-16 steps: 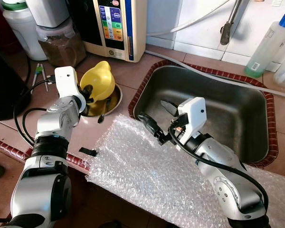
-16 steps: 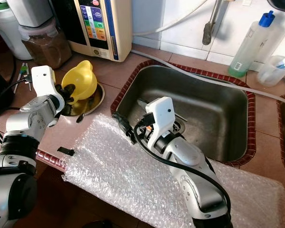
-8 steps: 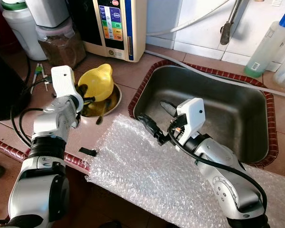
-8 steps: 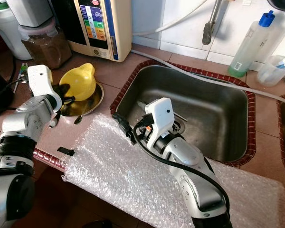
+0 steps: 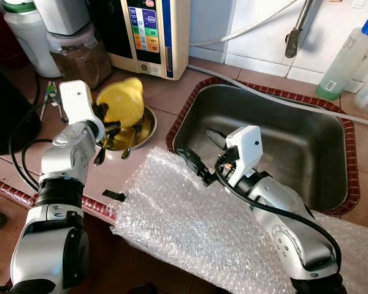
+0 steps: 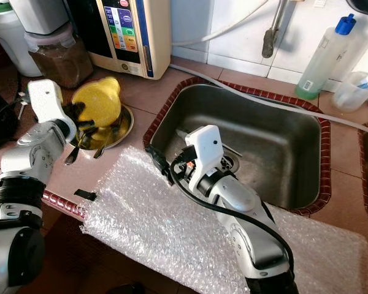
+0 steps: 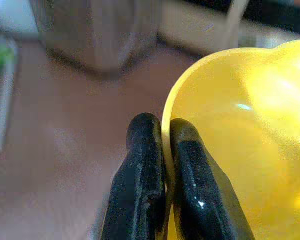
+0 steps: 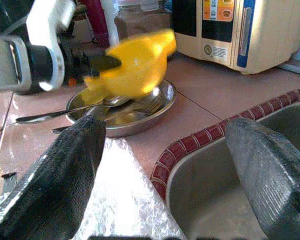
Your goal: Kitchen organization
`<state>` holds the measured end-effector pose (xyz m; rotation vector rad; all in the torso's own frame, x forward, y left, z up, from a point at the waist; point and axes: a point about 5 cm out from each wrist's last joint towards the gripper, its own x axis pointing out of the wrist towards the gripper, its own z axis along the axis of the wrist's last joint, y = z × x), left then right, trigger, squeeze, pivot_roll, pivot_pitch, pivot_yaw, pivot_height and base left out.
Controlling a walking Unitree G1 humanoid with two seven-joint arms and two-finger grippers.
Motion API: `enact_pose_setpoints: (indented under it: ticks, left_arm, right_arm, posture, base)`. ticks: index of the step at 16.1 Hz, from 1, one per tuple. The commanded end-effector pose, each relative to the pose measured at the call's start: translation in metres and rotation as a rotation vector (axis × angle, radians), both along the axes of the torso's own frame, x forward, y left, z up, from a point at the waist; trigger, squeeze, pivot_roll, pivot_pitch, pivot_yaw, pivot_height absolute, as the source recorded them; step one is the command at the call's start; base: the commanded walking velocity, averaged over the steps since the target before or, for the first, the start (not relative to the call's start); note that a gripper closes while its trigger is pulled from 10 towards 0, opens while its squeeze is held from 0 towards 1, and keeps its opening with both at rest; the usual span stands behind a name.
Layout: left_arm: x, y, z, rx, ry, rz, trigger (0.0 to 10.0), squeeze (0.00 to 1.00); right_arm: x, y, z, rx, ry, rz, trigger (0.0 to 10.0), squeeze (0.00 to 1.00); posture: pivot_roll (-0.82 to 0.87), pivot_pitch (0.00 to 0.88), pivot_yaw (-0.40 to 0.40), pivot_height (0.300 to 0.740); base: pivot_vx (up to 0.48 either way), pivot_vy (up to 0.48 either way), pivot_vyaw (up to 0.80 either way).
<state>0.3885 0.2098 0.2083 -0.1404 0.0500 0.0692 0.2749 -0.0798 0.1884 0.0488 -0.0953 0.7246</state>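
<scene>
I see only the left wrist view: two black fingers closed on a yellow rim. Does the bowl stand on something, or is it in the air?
Observer: The left hand holds the yellow bowl tilted, and it looks just clear of a steel dish below it.
Operator: Is anything lying in that dish?
Observer: Yes, a spoon and a fork, with their handles sticking out over the rim.
Operator: And where is the other arm?
Observer: The right hand is open and holds nothing. It hovers at the near left corner of the sink, by the edge of the bubble wrap.
</scene>
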Motion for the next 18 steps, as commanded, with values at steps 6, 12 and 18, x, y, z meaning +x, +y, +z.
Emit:
enact_pose_setpoints:
  ticks: [6,12,18]
  left_arm:
    - [-0.015,-0.024,0.032,0.042,-0.316,-0.042,0.0,0.0]
    - [-0.038,-0.085,0.041,0.173,-0.515,-0.212,0.0,0.0]
    - [-0.054,-0.116,0.031,0.192,-0.548,-0.319,0.0,0.0]
  right_arm:
    - [0.014,-0.006,0.01,0.058,-0.048,-0.123,10.0,0.0]
    - [0.04,-0.013,0.032,0.355,0.033,-0.241,10.0,0.0]
    - [0.049,-0.01,0.033,0.448,0.072,-0.291,10.0,1.0]
  posture:
    - [0.01,0.149,0.054,0.74]
    - [0.01,0.139,0.047,0.74]
    - [0.01,0.139,0.047,0.74]
  base:
    - [0.0,0.0,0.0]
    - [0.0,0.0,0.0]
    - [0.0,0.0,0.0]
